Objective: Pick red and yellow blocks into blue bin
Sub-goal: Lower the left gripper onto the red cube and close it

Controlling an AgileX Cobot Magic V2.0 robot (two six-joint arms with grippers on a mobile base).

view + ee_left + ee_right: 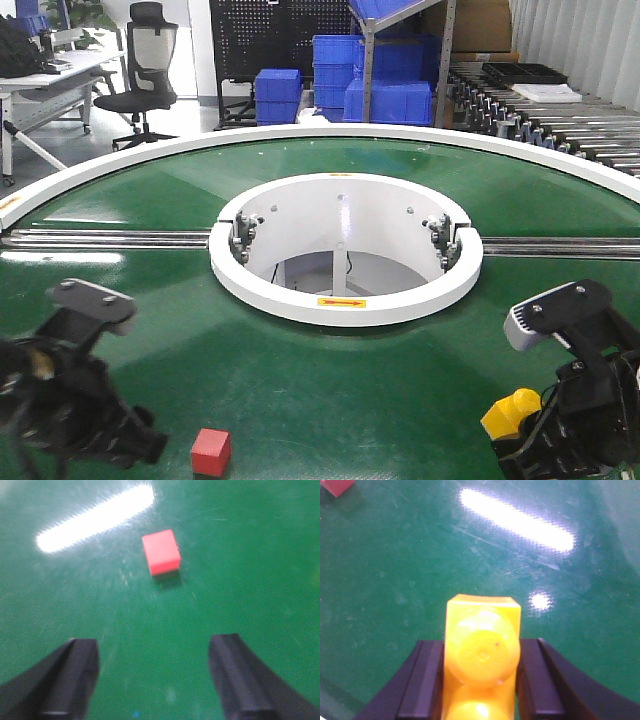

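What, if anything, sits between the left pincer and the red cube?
Nothing visible. In the left wrist view only bare green surface lies between the open left pincer and the red cube. The right pincer, shut on the yellow brick, is off to the other side.

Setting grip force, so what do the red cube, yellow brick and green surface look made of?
Red cube: matte, flat-faced, maybe wood or plastic; too blurred to settle.
Yellow brick: glossy moulded plastic, highlights on studs.
Green surface: smooth, shiny, finely scratched; likely plastic-coated.
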